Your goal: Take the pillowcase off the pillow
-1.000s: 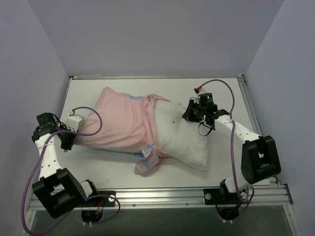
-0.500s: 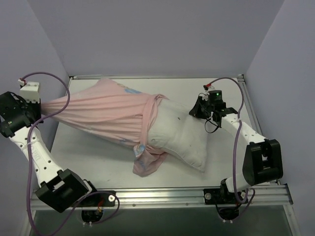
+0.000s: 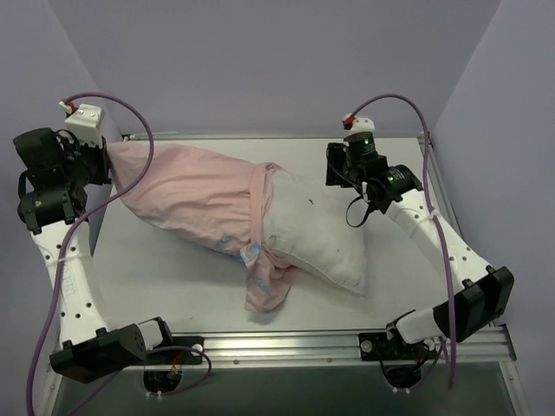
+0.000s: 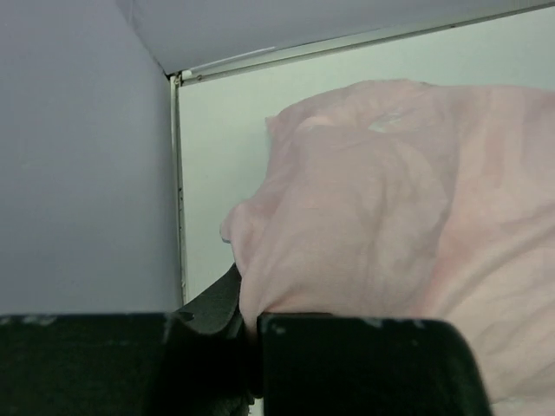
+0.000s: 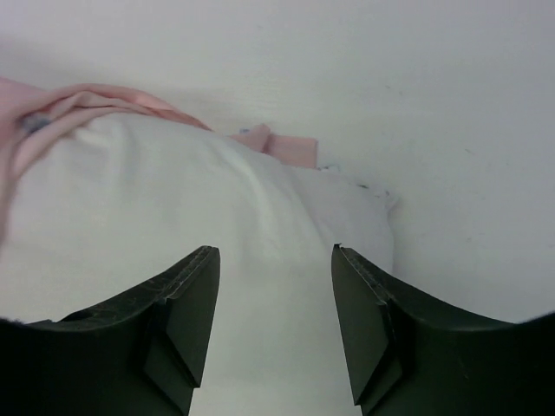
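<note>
The pillowcase (image 3: 191, 195), pink side out with a bit of blue print at its lower edge, is stretched from the table's middle to the far left corner. My left gripper (image 3: 102, 156) is raised there and shut on its closed end (image 4: 347, 225). The white pillow (image 3: 316, 234) sticks out of the bunched open end at centre right, its left part still inside the cover. My right gripper (image 3: 336, 166) is open and empty, above the pillow's far right corner; the pillow (image 5: 173, 217) lies below its fingers (image 5: 186, 295).
The white table (image 3: 173, 286) has a metal rail along its far edge (image 3: 260, 135) and right edge. Purple walls stand close on the left, back and right. A loose fold of the pillowcase (image 3: 269, 286) hangs toward the near edge.
My left gripper has swung up and back to the far left corner, pulling the pillowcase taut and farther off the pillow. My right gripper has lifted off the pillow's corner and risen.
</note>
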{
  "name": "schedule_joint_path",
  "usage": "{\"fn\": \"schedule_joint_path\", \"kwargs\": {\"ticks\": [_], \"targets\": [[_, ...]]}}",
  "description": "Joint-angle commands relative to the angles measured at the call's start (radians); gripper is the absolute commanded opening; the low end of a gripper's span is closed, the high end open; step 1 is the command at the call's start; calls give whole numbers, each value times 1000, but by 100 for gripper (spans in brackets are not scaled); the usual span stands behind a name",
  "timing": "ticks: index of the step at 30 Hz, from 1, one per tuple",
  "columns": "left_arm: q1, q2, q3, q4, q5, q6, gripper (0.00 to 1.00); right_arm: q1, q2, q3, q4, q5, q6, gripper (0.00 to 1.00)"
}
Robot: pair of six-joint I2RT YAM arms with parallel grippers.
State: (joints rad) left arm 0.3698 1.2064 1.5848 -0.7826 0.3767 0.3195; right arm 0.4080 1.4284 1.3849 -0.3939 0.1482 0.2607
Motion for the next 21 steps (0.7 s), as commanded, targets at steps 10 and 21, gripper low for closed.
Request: {"fn": "schedule_joint_path", "kwargs": {"ticks": [10,21], "targets": [[-336,116,380,20,-265,-120,2,370,225,-134,108,-25,118,17],[-411,423,1248,-57,-620,-83,2,158,475,-419,202,76,157,0]]}}
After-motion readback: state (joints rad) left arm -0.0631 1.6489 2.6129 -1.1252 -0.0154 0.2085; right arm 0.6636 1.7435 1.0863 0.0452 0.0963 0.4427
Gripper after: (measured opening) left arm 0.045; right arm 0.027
